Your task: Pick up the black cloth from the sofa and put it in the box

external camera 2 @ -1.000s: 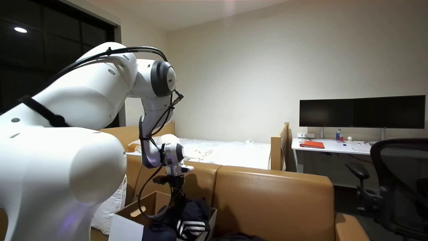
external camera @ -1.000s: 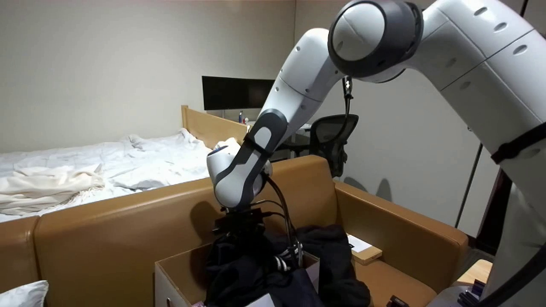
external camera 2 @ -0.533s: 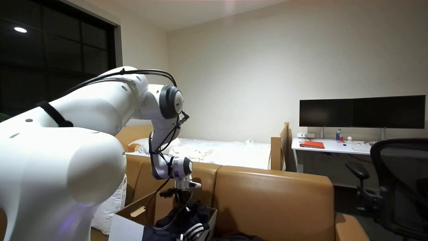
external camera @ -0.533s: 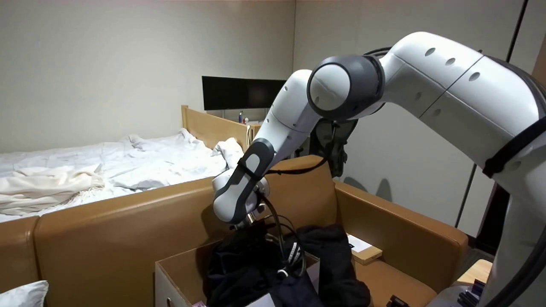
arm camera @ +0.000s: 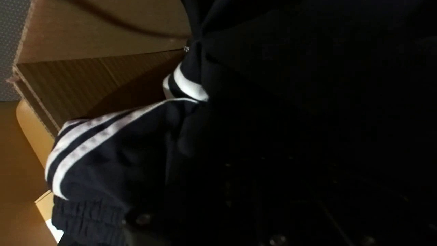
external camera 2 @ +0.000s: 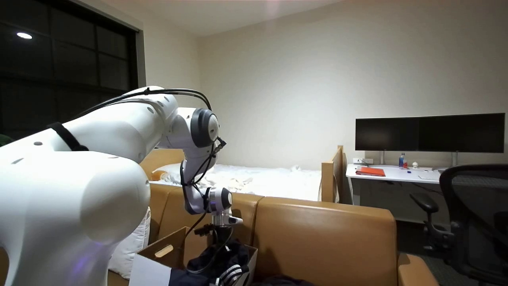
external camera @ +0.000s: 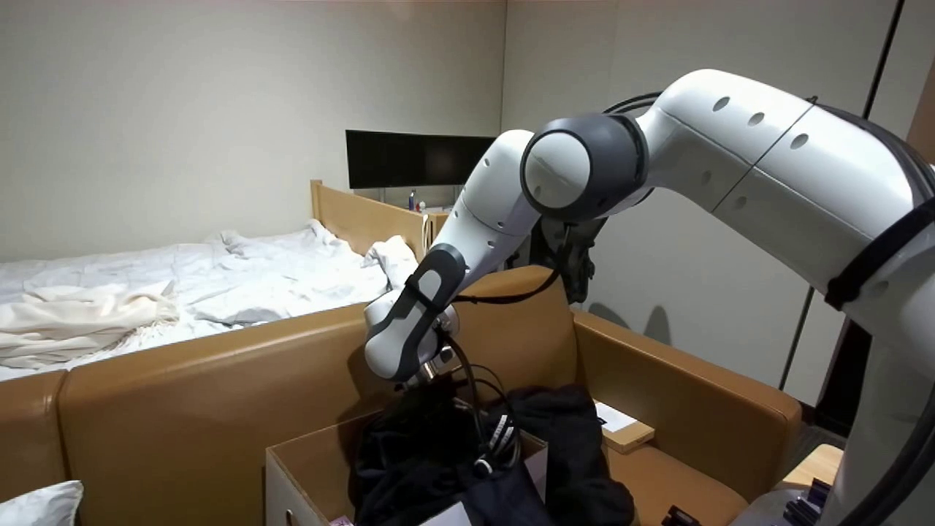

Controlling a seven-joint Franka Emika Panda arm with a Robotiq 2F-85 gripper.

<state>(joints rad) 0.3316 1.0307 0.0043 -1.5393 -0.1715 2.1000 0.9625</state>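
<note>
My fingers, lost in folds, are clamped on the black cloth [external camera 2: 234,256], bunched at six o'clock in the box [external camera 2: 149,272] and spilling over its near rim. I judge this the placing step: next, part them, then rise toward twelve without dragging it out.

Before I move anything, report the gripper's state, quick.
Gripper: closed, apparently holding the cloth; its fingertips are hidden.

no text can be read; in the wrist view a pale mark [arm camera: 186,49] at the edge of the black cloth [arm camera: 136,153] is illegibly small
</note>
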